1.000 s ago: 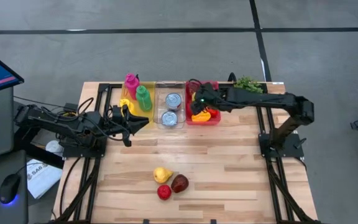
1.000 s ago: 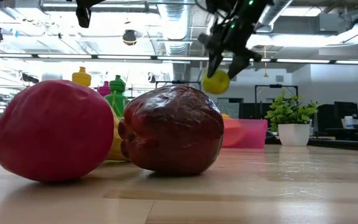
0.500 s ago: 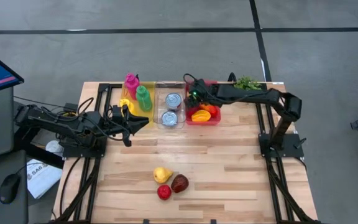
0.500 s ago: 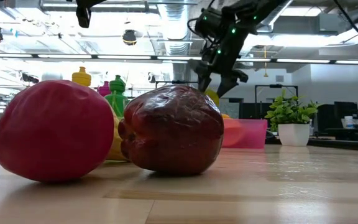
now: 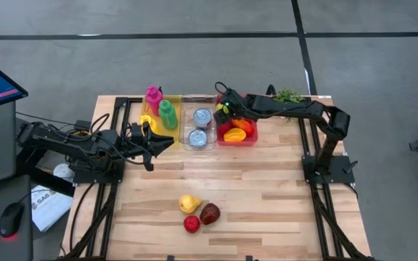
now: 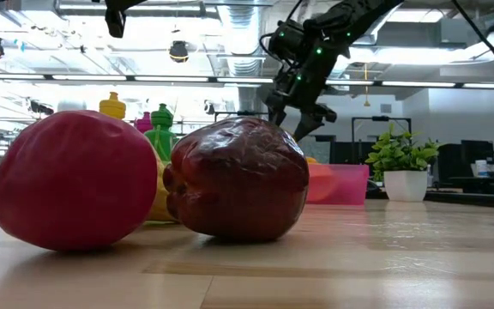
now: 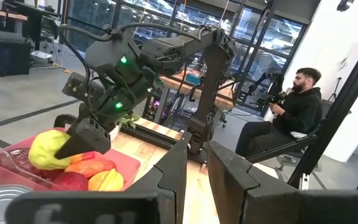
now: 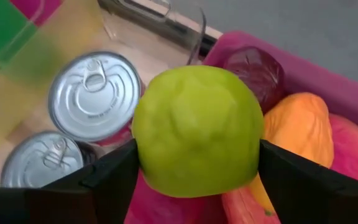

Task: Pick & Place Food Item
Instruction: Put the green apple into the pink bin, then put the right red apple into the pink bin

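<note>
My right gripper [image 5: 223, 109] hangs over the far left corner of the pink bin [image 5: 247, 141], opening around a yellow-green apple [image 8: 197, 130]. The left wrist view shows that apple [image 7: 50, 150] just above the bin's orange and red fruit. My left gripper [image 7: 196, 174] waits at the table's left, near the yellow bin, its fingers almost together and touching nothing. A yellow fruit [image 5: 189, 204], a dark red one [image 5: 210, 213] and a red one [image 5: 191, 224] lie on the table near its near edge. My right gripper spans the apple across its widest part [image 8: 143, 146], one finger [image 8: 107, 180] on either side. The fingers slant down from the table's right. The apple sits over the bin's fruit; I cannot tell if it rests on it.
A clear bin holds two cans [image 5: 202, 116] [image 5: 198, 138] right beside the pink bin. The yellow bin holds a pink bottle [image 5: 153, 97] and a green one [image 5: 167, 114]. A small plant [image 5: 290, 96] stands at the far edge. A person [image 7: 291, 118] sits beyond the table.
My right gripper has carried the apple down and toward the table's left and far edge, from above the middle of the pink bin to its far left corner. It has now begun to open around the apple.
</note>
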Robot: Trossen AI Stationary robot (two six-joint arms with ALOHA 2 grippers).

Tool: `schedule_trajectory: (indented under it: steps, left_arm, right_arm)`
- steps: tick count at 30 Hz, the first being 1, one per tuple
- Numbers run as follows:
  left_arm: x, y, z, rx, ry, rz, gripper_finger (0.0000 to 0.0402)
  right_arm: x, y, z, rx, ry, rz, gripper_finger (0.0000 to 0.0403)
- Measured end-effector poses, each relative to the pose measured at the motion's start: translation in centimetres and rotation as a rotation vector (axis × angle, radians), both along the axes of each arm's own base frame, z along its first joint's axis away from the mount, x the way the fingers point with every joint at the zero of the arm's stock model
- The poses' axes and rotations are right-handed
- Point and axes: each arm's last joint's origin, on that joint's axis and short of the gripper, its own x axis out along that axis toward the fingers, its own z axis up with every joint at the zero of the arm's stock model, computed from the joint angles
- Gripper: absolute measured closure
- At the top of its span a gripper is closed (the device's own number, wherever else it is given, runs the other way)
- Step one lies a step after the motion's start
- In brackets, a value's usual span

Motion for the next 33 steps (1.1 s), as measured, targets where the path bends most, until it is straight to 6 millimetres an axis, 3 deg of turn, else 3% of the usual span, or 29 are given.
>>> schedule_trajectory:
  steps: [15,21,33]
  left_arm:
    - [0.0,0.0,0.0,-0.001,0.000,0.000,0.0349]
    - [0.0,0.0,0.0,-0.003,-0.002,-0.001,0.0349]
    - [0.0,0.0,0.0,-0.005,-0.004,-0.001,0.0349]
  right_arm:
    - [0.1,0.0,0.5,0.026,-0.023,0.054,0.0029]
    - [0.8,0.4,2.9,0.115,-0.082,0.263,0.0030]
    - [2.4,2.2,9.2,0.085,-0.211,0.357,0.0031]
